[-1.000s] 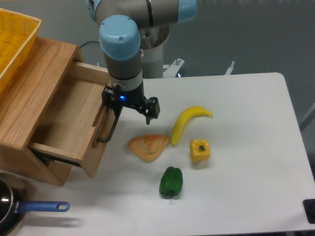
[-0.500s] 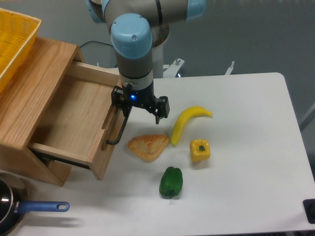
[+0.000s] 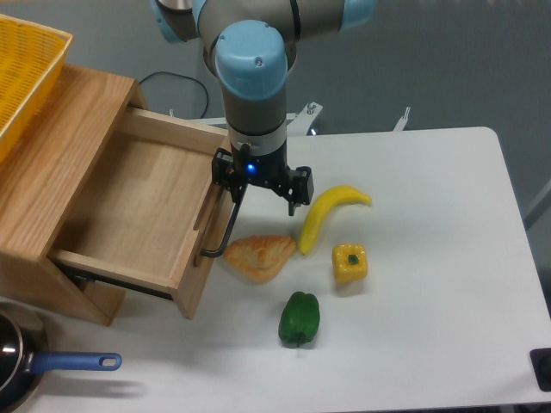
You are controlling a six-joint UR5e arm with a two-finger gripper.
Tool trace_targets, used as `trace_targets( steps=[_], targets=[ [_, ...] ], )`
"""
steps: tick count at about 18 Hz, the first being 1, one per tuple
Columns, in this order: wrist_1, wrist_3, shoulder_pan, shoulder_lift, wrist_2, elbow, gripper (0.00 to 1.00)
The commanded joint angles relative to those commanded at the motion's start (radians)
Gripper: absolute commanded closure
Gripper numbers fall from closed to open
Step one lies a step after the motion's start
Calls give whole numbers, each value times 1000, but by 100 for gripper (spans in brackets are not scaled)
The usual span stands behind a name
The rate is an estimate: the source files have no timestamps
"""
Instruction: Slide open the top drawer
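Note:
The top drawer is a shallow light-oak box pulled well out of the wooden cabinet, and its inside is bare. A long black bar handle runs along its front panel. My gripper sits at the upper end of that handle, under the blue-capped wrist. Its fingers are spread wide open, not closed on the handle.
A pastry wedge lies just right of the drawer front, almost touching it. Further right lie a banana, a yellow pepper and a green pepper. A yellow basket tops the cabinet. A blue-handled pan sits front left.
The drawer has slid further out to the right over the last second, and my gripper moved right with the handle. The drawer front now nearly meets the pastry.

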Motion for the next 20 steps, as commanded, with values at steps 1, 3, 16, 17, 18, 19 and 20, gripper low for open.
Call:
trace_targets(
  steps=[1, 3, 16, 17, 18, 19, 20],
  targets=[
    [0, 6, 0, 0, 6, 0, 0],
    [0, 8, 0, 2, 15, 0, 0],
    [2, 47, 37, 0, 15, 0, 0],
    [0, 55, 38, 0, 15, 0, 0],
    [-2, 58, 43, 0, 15, 0, 0],
    [-2, 58, 44, 2, 15, 0, 0],
    [-3, 58, 45, 2, 15, 0, 0]
  ],
)
